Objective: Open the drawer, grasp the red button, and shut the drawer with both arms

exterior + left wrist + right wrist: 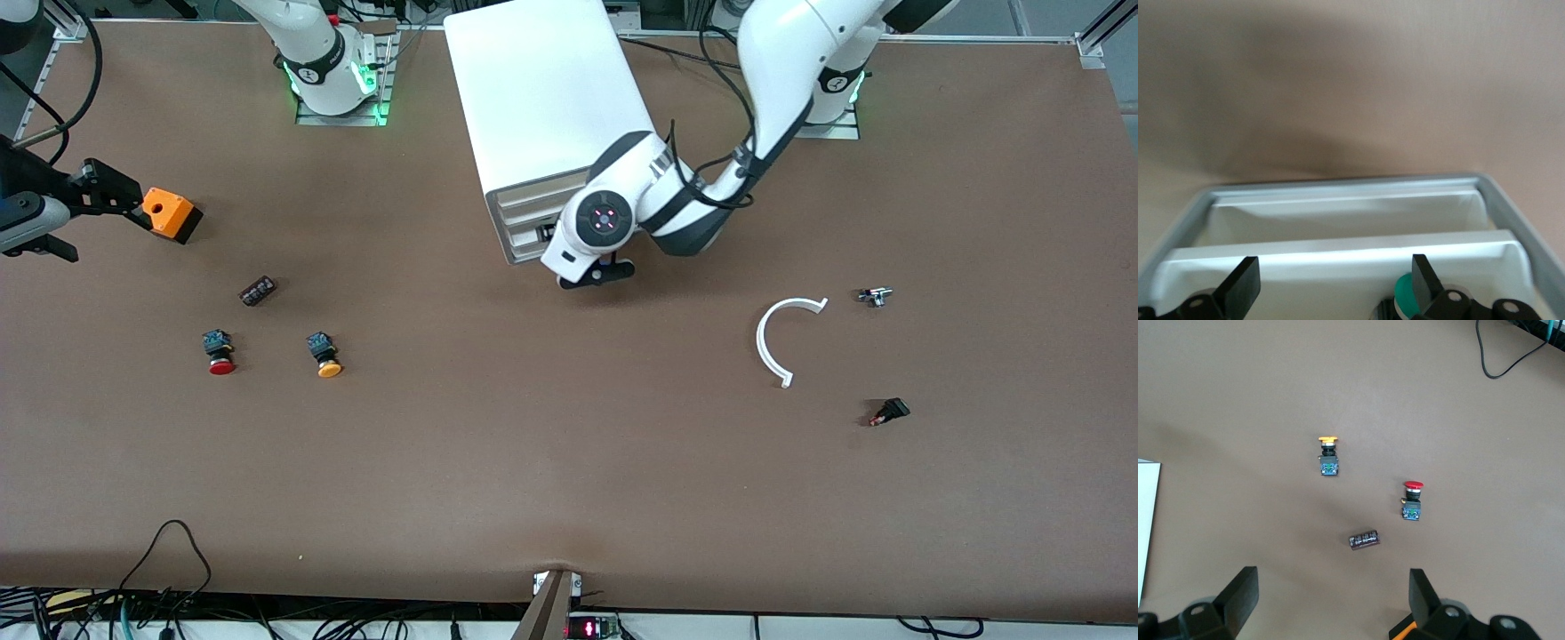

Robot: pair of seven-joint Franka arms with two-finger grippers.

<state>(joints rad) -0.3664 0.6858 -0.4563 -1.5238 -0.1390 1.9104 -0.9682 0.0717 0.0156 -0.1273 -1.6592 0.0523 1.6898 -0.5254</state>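
At the right arm's end of the brown desk (533, 462), the right gripper (133, 203) hangs with its fingers (1241, 593) spread apart and nothing between them, just beside an orange box (172, 214) with a hole in its top. Nearer to the front camera lies a small dark cylinder (257, 290), and nearer still the button (219, 352), on its side with its red cap toward the camera. Beside it, toward the middle of the desk and clearly apart, lies an orange-capped button (324, 354) in the same pose.

Midway along the desk stands the white cabinet (547, 98), its drawer fronts facing the camera. The left gripper (597, 274) is low at those fronts, fingers (1241, 285) parted and clasping nothing; the left wrist view shows a drawer (1338, 260) between the fingertips, with a green-and-black part (1403, 298) by one finger, but which of the drawers this is cannot be told.

Toward the left arm's end lie a white curved strip (775, 342), a small metal part (875, 296) and a small black part (891, 412), well apart from one another. Both arm bases sit on plates along the desk's edge away from the camera, green lights glowing at them. Black cables (169, 556) trail over the edge nearest the camera.
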